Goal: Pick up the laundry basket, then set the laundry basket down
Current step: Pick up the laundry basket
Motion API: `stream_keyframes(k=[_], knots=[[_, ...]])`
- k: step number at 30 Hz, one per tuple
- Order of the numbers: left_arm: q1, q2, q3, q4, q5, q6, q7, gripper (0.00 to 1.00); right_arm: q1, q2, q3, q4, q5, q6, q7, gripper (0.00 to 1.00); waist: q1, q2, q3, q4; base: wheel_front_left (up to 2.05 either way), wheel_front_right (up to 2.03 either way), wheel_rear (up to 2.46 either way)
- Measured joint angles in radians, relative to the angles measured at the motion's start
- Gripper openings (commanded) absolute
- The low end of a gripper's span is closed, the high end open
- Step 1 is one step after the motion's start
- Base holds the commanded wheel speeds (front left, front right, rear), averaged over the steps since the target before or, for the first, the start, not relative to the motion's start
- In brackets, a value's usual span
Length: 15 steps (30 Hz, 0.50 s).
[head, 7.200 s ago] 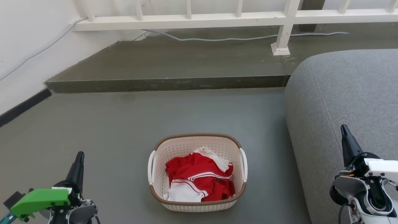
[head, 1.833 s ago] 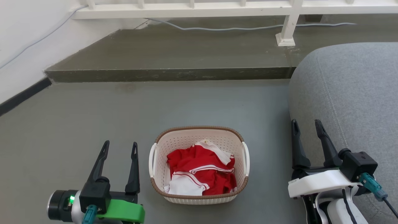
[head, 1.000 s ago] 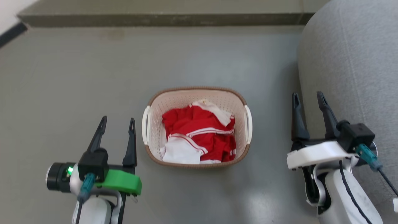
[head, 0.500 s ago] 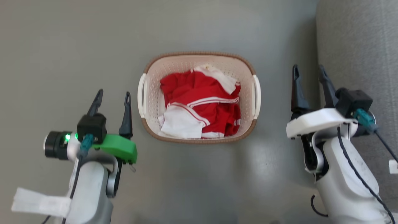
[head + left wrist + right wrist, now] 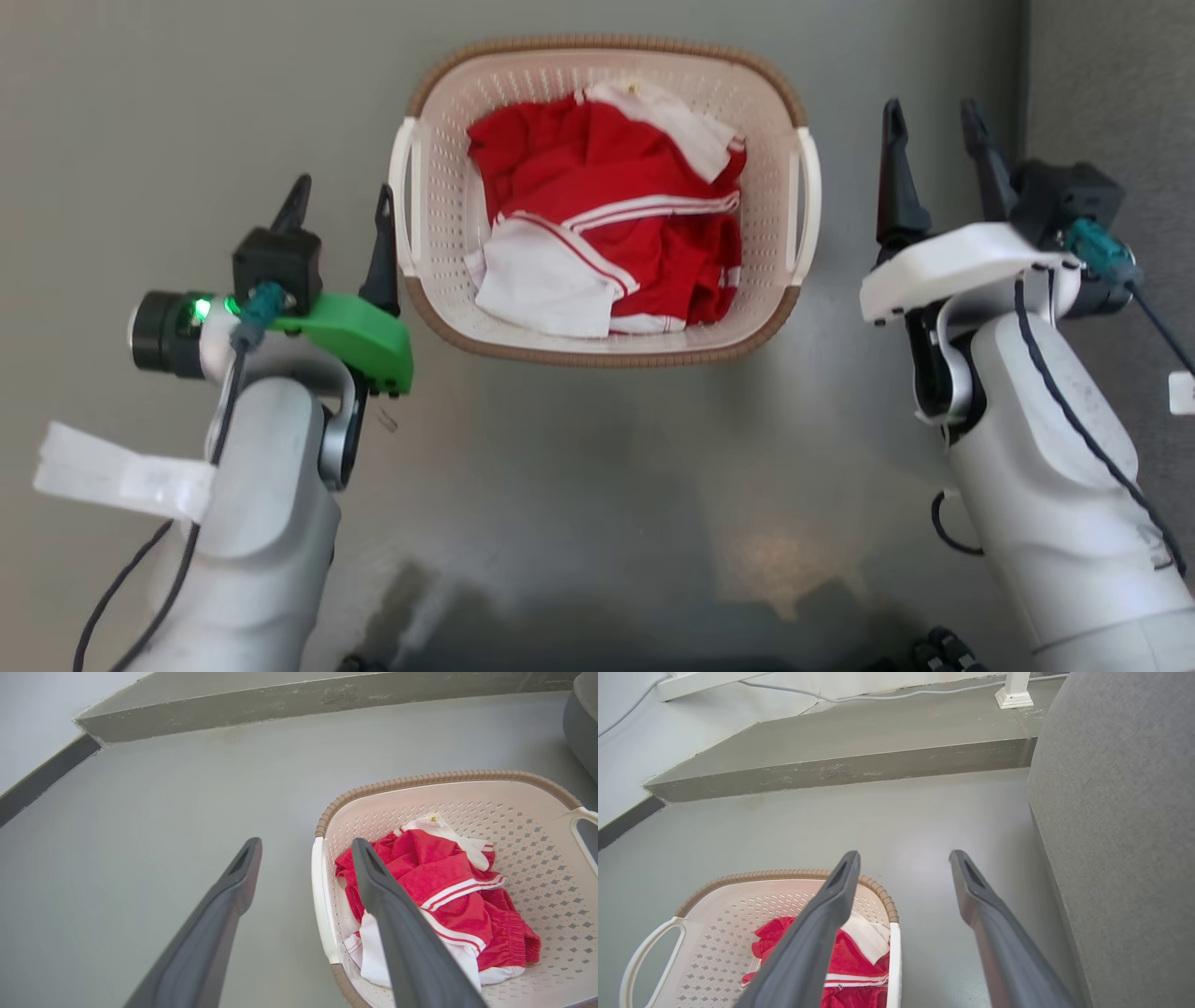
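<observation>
Head view: the laundry basket (image 5: 597, 352) stood on the grey floor (image 5: 597, 485) at top centre of the frame, with a crumpled red-and-white garment (image 5: 607, 205) inside it and the grey sofa (image 5: 1120, 56) at the upper right edge. The left gripper (image 5: 342, 189) sat at centre left, fingers spread apart and holding nothing, its inner finger just beside the basket's left handle (image 5: 403, 187); contact could not be told. The right gripper (image 5: 932, 107), at upper right, had its fingers likewise parted and empty, and lay between the right handle (image 5: 810, 205) and the sofa, apart from the handle.
</observation>
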<state>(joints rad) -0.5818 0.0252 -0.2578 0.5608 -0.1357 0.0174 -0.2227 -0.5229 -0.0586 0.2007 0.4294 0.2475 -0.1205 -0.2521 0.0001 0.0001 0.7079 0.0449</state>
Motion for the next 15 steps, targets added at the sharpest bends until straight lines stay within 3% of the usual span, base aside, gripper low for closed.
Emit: stream_keyframes(k=[15], knots=[[-0.185, -0.004, -0.051, 0.124, -0.061, -0.008, -0.001, 1.00, -0.163, -0.004, 0.001, 0.097, 0.000, 0.006, -0.002, 1.00, 0.0000, 0.0000, 0.202, 0.011, 0.00, 0.00, 0.00]])
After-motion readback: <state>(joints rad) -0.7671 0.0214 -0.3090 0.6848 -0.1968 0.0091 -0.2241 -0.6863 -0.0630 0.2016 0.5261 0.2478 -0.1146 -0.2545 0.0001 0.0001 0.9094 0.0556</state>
